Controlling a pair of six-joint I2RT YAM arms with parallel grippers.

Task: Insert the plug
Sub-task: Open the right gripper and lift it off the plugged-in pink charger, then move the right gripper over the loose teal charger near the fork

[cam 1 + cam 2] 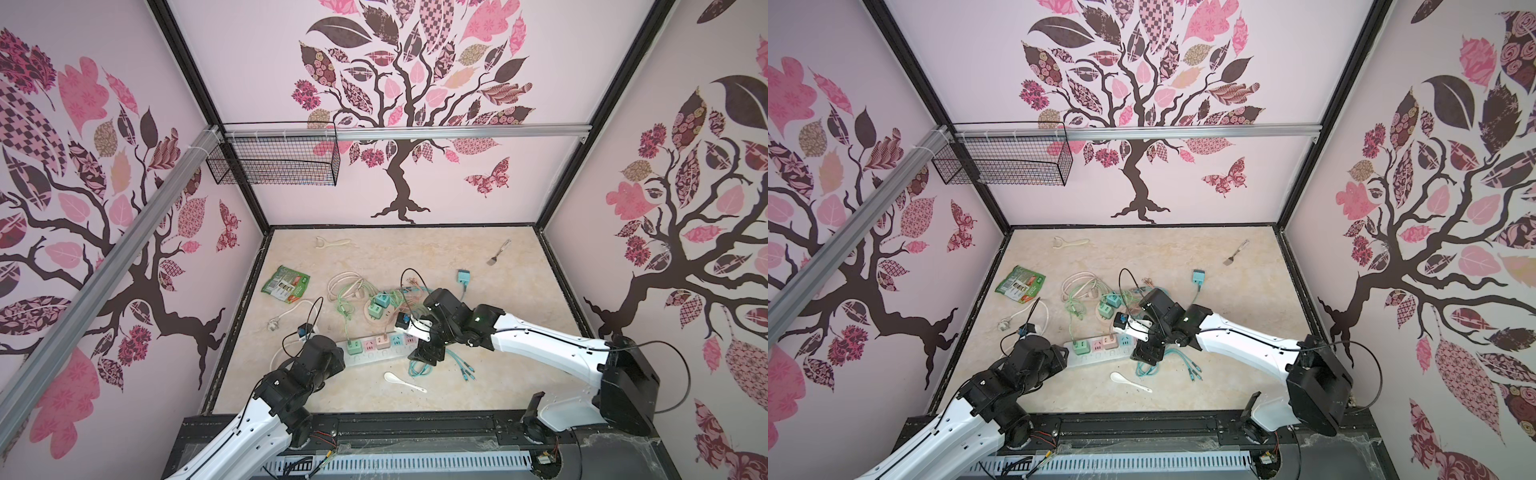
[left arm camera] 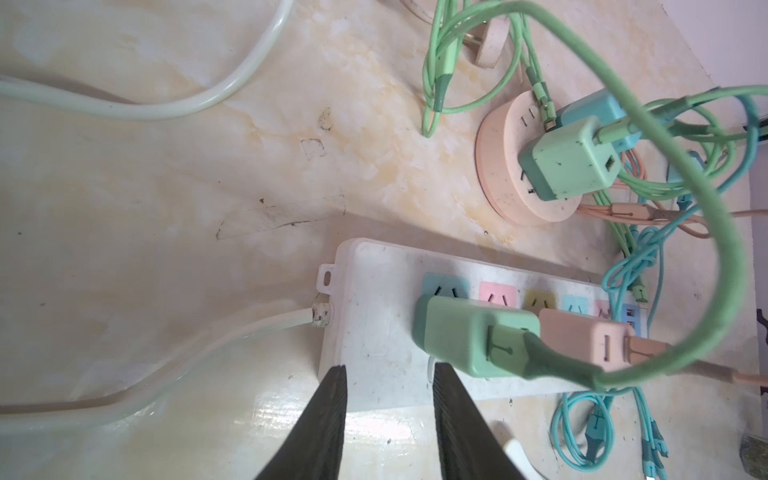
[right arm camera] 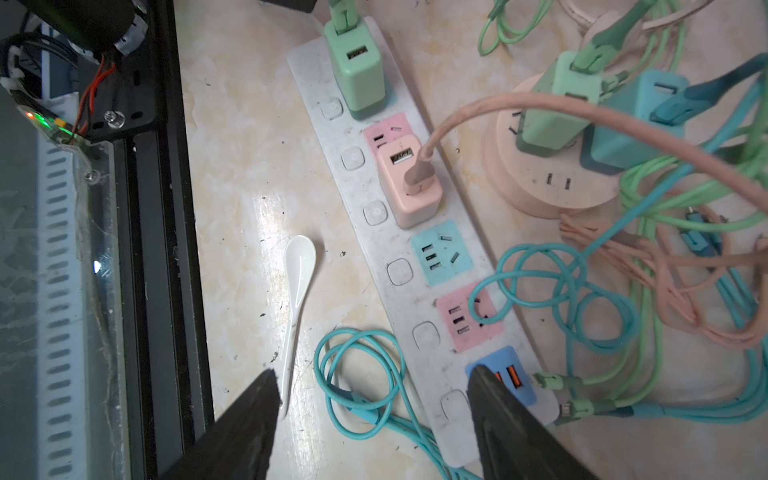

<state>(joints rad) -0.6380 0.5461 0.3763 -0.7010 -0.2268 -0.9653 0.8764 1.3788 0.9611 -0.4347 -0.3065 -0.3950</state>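
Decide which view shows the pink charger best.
The right wrist view: the pink charger sits close, its USB face toward the camera. The left wrist view shows it obliquely; in both top views it is tiny.

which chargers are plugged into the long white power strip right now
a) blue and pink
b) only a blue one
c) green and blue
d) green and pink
d: the green charger and the pink charger both stand in sockets of the power strip, while the blue charger sits on the round socket beside it.
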